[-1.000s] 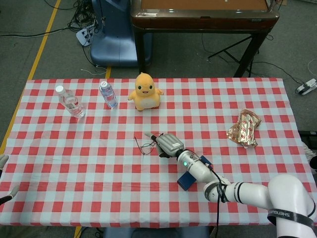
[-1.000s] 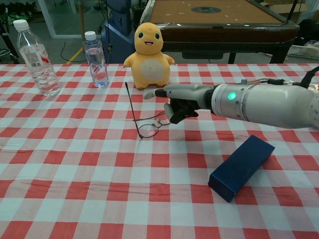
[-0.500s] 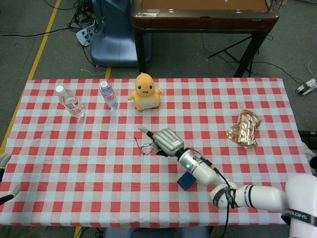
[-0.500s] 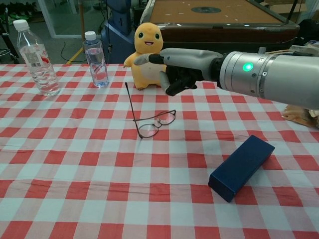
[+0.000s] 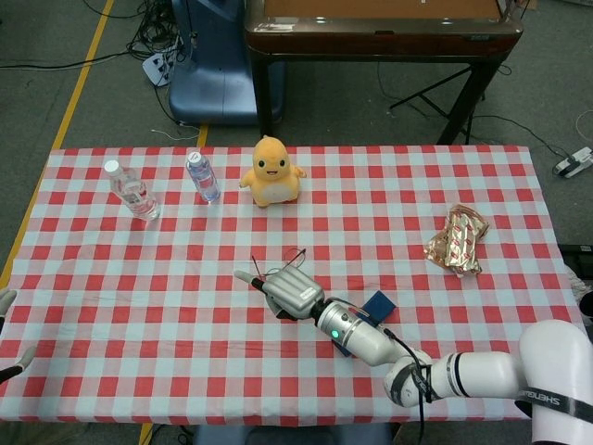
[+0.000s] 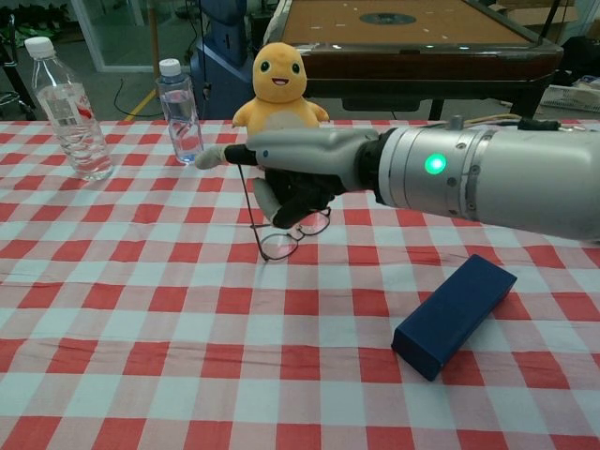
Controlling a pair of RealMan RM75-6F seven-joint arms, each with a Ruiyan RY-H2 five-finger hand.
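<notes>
Right hand [image 6: 291, 173] above glasses [image 6: 292, 234], fingers apart and holding nothing, blue case [image 6: 455, 314] near, toy [image 6: 279, 94] behind; left hand [image 5: 7, 334] at table edge, grasp unclear.

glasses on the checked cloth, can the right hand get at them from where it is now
Probably yes. The right hand hangs just above the glasses, fingers apart and holding nothing, and nothing lies between them. The blue case and the yellow plush toy sit off to the sides, clear of the way down.
</notes>
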